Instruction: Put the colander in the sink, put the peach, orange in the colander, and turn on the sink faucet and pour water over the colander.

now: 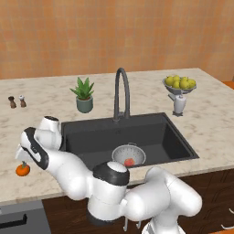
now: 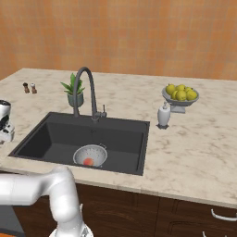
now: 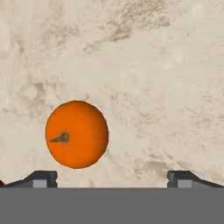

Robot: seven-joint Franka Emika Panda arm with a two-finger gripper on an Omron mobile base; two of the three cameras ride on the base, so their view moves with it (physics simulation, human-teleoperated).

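End effector (image 3: 112,177) spread wide above orange (image 3: 77,134) on counter (image 3: 166,87), near front edge, left of sink (image 1: 151,132).

— Where is the arm reaching?

— It sweeps from its base low in the left base view out toward the left, elbow bent, the wrist folded down over the counter's front-left edge.

— And the gripper (image 3: 112,177)?

— Pointed down at the countertop. In the hand view its two dark fingertips (image 3: 43,178) stand far apart, one at each side.

— Holding anything?

— No. The jaws are spread wide and nothing sits between the tips.
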